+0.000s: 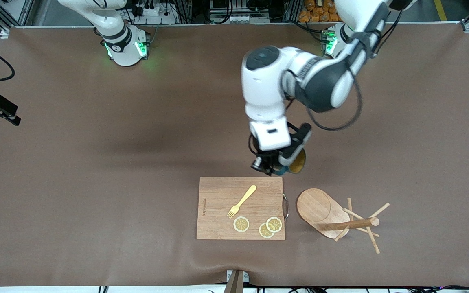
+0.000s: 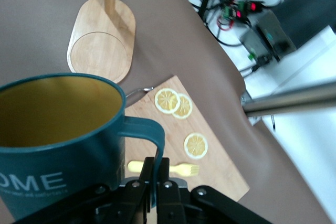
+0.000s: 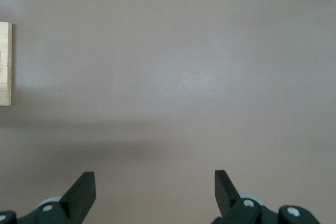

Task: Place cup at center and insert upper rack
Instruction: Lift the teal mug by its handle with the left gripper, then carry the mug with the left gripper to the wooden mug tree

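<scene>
My left gripper (image 1: 277, 165) (image 2: 156, 163) is shut on the handle (image 2: 149, 129) of the dark teal cup (image 1: 298, 160) (image 2: 58, 145). It holds the cup in the air, over the table just past the cutting board's edge. The cup is tan-yellow inside and has white lettering on its wall. The upper rack (image 1: 318, 209) (image 2: 102, 35), a bamboo mug tree, stands on its oval base beside the board, toward the left arm's end, nearer to the front camera than the spot under the cup. My right gripper (image 3: 155, 187) waits open over bare table, with nothing between its fingers.
A rectangular wooden cutting board (image 1: 218, 211) (image 2: 220, 166) lies near the table's middle. On it are a yellow fork (image 1: 242, 200) (image 2: 184, 169) and three lemon slices (image 1: 241, 224) (image 2: 167, 100). A brown mat (image 1: 96, 162) covers the table.
</scene>
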Controlling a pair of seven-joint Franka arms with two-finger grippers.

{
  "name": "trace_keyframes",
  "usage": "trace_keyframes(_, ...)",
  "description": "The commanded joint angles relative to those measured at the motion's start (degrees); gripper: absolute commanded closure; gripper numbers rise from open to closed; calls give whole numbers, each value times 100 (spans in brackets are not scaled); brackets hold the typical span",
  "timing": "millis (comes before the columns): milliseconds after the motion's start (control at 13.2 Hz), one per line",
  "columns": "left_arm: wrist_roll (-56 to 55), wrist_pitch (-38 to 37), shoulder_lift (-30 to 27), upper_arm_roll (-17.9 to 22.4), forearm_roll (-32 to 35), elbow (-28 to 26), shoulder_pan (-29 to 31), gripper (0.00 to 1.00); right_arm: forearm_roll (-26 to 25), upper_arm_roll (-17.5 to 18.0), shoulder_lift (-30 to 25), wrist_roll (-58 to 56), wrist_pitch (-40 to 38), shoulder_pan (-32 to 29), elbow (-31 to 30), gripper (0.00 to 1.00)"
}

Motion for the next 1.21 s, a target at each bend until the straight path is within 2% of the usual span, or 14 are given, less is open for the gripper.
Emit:
trace_keyframes(0, -125, 141, -164, -66, -675, -67, 451, 100, -18, 30, 55, 1, -65, -48, 123, 0)
trace_keyframes(377, -142, 1037, -94, -31, -1853, -119, 987, 100, -18, 30, 55, 1, -82, -48, 123, 0)
trace_keyframes(604, -73, 1599, -77, -31, -2776, -137, 1506, 100, -18, 30, 55, 1, -91, -48, 123, 0)
trace_keyframes(679, -20, 1687, -85, -40, -2874, -172, 1611, 100, -18, 30, 55, 1, -82, -57, 123, 0)
trace_keyframes(906, 830, 2171, 116, -40, -3366, -172, 1709, 100, -18, 30, 55, 1, -74, -57, 123, 0)
trace_keyframes(1132, 1578, 2346, 283, -49, -3630, -172, 1709, 100, -18, 30, 73, 1, -74, -57, 123, 0)
